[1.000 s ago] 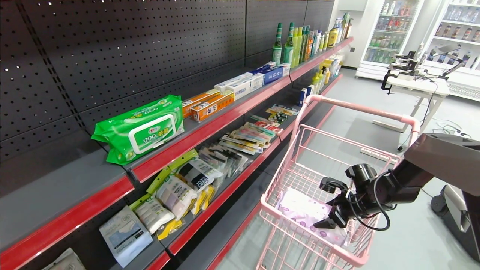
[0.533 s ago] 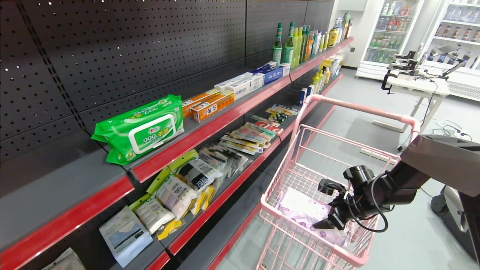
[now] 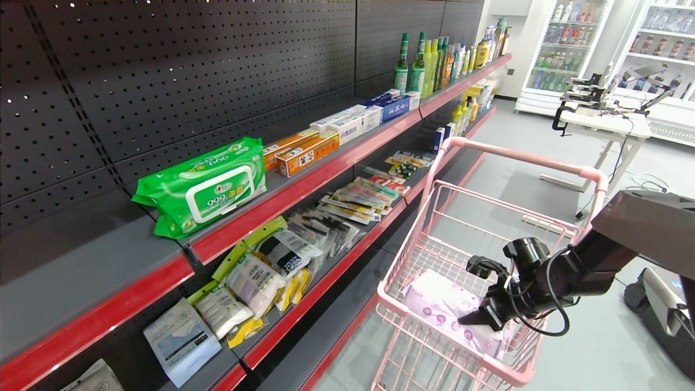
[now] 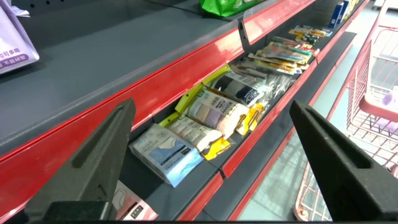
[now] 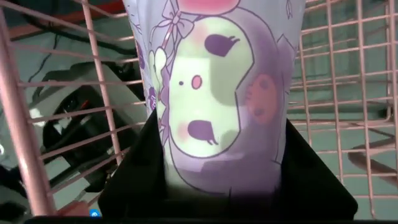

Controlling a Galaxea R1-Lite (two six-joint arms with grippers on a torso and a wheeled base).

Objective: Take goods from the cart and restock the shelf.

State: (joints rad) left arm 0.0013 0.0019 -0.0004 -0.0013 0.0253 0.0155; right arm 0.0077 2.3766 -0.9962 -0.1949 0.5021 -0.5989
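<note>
A purple wipes pack (image 3: pixel 441 302) lies tilted in the pink cart (image 3: pixel 517 159). My right gripper (image 3: pixel 478 319) reaches down into the basket and is shut on the pack's near end. In the right wrist view the pack (image 5: pixel 217 93) sits clamped between both dark fingers (image 5: pixel 142 163), with cart wire behind it. My left gripper (image 4: pixel 211 163) stands open with nothing between its wide-spread fingers, facing the shelf's lower tiers. The grey top shelf (image 3: pixel 81 274) carries a green wipes pack (image 3: pixel 203 184). Another purple pack (image 4: pixel 12 45) lies on that shelf (image 4: pixel 124 56).
Toothpaste boxes (image 3: pixel 304 152) and bottles (image 3: pixel 429 62) fill the top shelf farther right. Bagged goods (image 3: pixel 255 279) and flat packets (image 3: pixel 353 198) lie on the tier below. A white table (image 3: pixel 605 122) and glass fridges (image 3: pixel 570 43) stand beyond the cart. Bare grey shelf lies left of the green pack.
My right gripper has risen slightly, and the purple pack's gripped end has lifted with it inside the cart. The shelf goods are unmoved.
</note>
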